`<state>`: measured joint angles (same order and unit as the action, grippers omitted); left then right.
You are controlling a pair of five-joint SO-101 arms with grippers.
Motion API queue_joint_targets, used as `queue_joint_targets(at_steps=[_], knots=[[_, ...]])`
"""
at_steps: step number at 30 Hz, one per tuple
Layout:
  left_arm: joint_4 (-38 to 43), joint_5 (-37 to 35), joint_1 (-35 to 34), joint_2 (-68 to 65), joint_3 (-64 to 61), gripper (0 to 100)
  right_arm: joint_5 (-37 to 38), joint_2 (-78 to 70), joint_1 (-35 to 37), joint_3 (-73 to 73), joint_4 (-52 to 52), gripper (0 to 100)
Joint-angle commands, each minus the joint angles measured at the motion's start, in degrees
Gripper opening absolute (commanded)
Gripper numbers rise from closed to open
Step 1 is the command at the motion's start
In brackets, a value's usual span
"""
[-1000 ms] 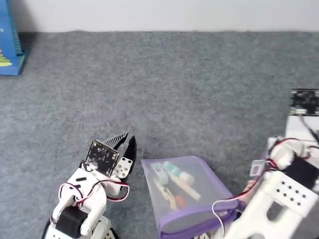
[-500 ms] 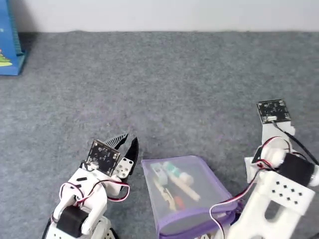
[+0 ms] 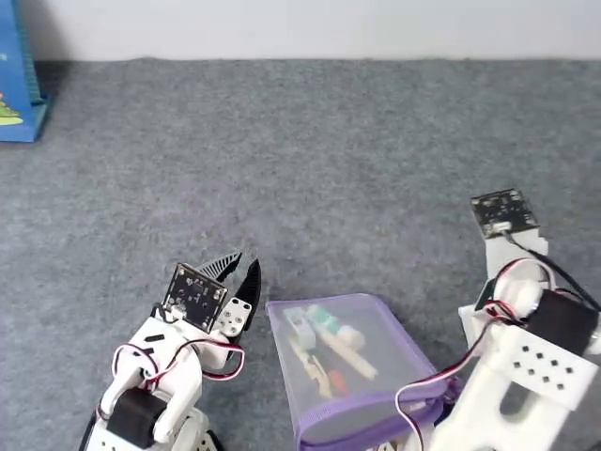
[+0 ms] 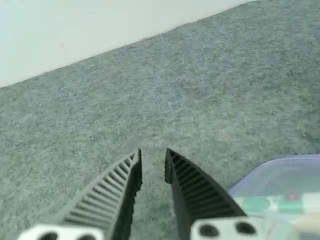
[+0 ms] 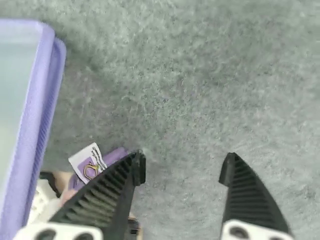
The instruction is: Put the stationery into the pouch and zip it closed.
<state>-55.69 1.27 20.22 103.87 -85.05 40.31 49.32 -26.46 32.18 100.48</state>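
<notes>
A see-through pouch (image 3: 352, 362) with a purple zip edge lies flat on the grey carpet between the two arms. Inside it are the stationery pieces (image 3: 324, 343), among them a green-and-white one. My left gripper (image 3: 238, 269) rests just beside the pouch's far corner, open by a narrow gap with nothing between its fingers (image 4: 125, 190). In the left wrist view the pouch corner (image 4: 280, 172) shows past that gripper (image 4: 152, 152). My right gripper (image 5: 184, 162) stands wide open over bare carpet, beside the pouch's purple edge (image 5: 45, 100) and its zip pull with a white tag (image 5: 92, 162).
A blue box (image 3: 17, 75) stands at the far left against the white wall (image 3: 300, 28). The carpet (image 3: 329, 169) beyond the pouch stretches flat to the wall. The right arm's white body (image 3: 516, 366) rises near the pouch's zip end.
The right arm has swung in from the right edge toward the pouch, mostly in the first half second. The left arm and the pouch have stayed put.
</notes>
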Motion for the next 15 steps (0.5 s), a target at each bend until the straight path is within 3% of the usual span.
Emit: queue_joint_targets(at_steps=[1, 10, 15], knots=[[1.2, 0.4, -0.2, 0.6, 0.2, 8, 4.1, 0.7, 0.0, 0.9, 2.4, 17.3], [1.2, 0.4, -0.2, 0.6, 0.2, 8, 8.5, 0.2, 0.5, 5.7, 2.0, 16.5], [1.2, 0.4, -0.3, 0.6, 0.3, 8, 8.4, 0.1, 7.9, 9.1, 2.0, 16.1]])
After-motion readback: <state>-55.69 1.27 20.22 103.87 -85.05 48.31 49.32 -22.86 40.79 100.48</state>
